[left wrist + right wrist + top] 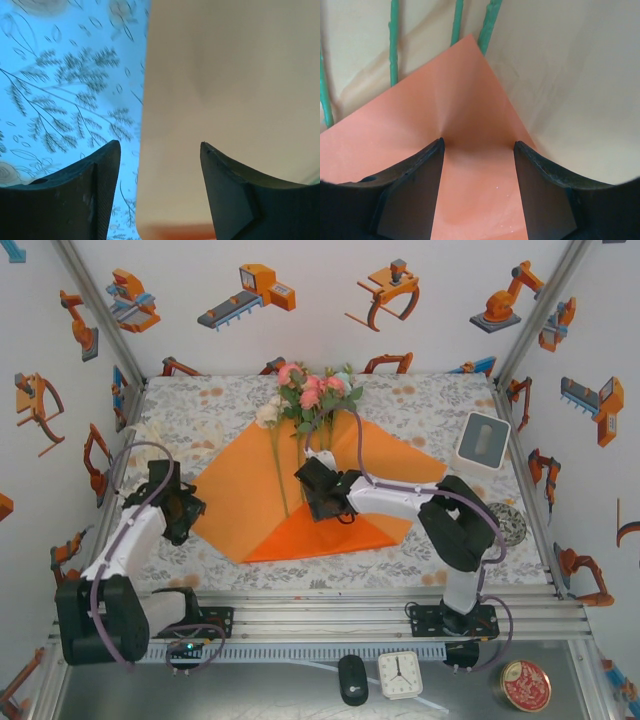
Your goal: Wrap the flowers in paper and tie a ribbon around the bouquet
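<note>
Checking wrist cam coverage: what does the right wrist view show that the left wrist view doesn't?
Right wrist view: green flower stems lying on the paper, whose folded orange corner points toward them from between the right fingers. Left wrist view: the leaf-printed tablecloth beside the paper's straight edge, which runs between the left fingers. Both: the paper under the fingers, which stand apart with nothing gripped.
</note>
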Robot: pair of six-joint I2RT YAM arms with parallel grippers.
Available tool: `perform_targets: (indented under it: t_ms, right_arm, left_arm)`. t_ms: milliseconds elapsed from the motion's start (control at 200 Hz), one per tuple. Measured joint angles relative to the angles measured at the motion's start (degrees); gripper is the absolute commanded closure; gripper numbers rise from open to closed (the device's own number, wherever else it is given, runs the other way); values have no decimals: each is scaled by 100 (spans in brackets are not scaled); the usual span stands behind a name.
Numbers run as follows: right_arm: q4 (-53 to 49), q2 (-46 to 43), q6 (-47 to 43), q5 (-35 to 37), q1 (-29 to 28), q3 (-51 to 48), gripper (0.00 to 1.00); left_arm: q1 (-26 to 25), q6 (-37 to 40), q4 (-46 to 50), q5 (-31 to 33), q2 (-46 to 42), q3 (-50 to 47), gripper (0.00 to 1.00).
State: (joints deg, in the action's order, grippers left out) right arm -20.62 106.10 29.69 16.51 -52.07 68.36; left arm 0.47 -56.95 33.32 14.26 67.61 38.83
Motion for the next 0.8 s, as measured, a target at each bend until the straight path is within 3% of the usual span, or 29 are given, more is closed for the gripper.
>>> perform_targets:
  t_ms: [195, 350, 606, 801]
  right_arm:
    - [214, 170, 2, -345, 24, 0, 47]
    - [256, 188, -24, -474, 31, 9, 47]
    - [256, 184, -111, -579, 74, 9, 47]
    - [256, 173, -109, -667, 122, 9, 47]
  left_arm:
    - [560, 155, -188, 332, 741, 393, 22]
    - [796, 575, -782, -52, 1316, 417, 21]
    - [809, 990, -1482, -911, 1899, 717, 41]
    - [520, 872, -2017, -1746, 1663, 341, 44]
